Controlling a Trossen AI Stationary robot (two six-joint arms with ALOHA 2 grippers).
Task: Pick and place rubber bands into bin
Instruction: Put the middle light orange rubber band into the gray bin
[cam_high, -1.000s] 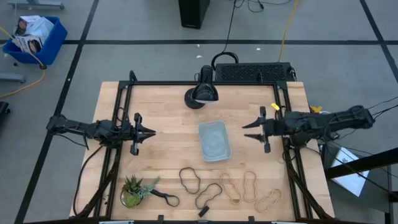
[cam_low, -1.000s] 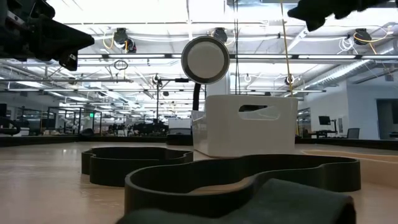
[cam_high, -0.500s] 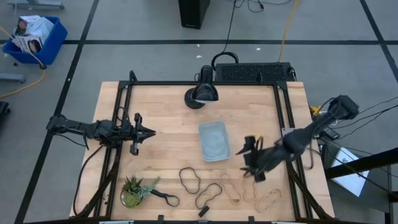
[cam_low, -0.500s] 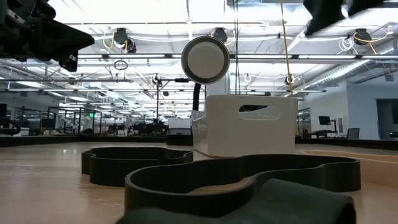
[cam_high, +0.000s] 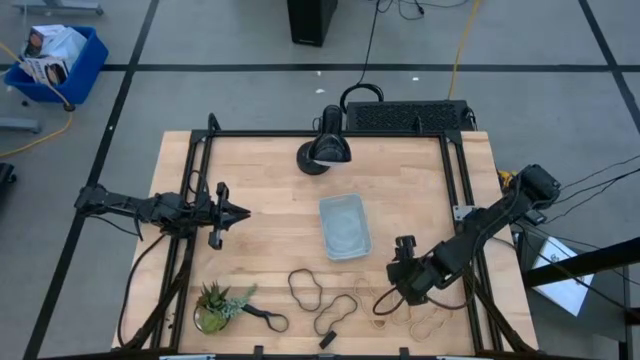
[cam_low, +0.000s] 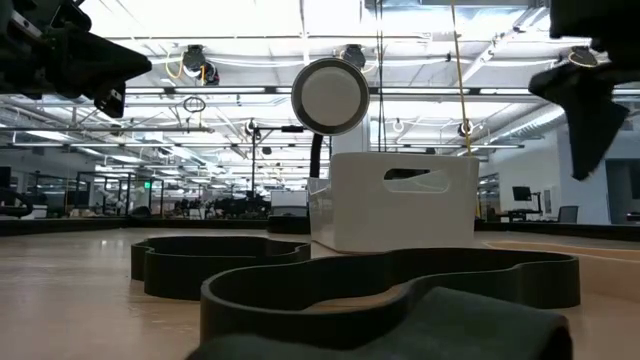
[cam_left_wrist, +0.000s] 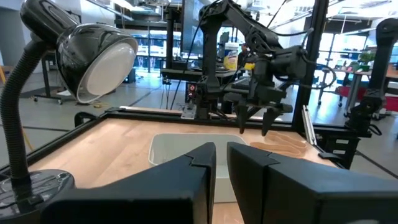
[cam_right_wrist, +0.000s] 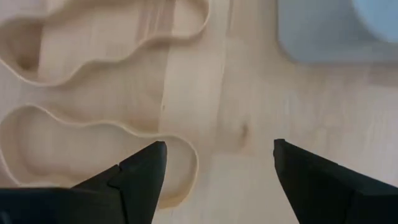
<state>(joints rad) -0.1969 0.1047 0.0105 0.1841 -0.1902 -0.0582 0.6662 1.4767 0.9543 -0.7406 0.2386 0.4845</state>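
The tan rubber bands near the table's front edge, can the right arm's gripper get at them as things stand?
Probably yes. The right gripper hangs open directly above the thin tan rubber bands, which lie flat on bare wood with nothing over them. The clear plastic bin sits off to one side, out of the path.

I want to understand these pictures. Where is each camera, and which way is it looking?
High view: above the table, looking straight down; both arms show, right end effector over the tan rubber bands.
Low view: at table-top height, looking level across black rubber bands toward the lamp.
Left wrist view: on the left arm, past its own fingers toward the bin.
Right wrist view: on the right arm, looking down past its open fingers.
All four show the bin.
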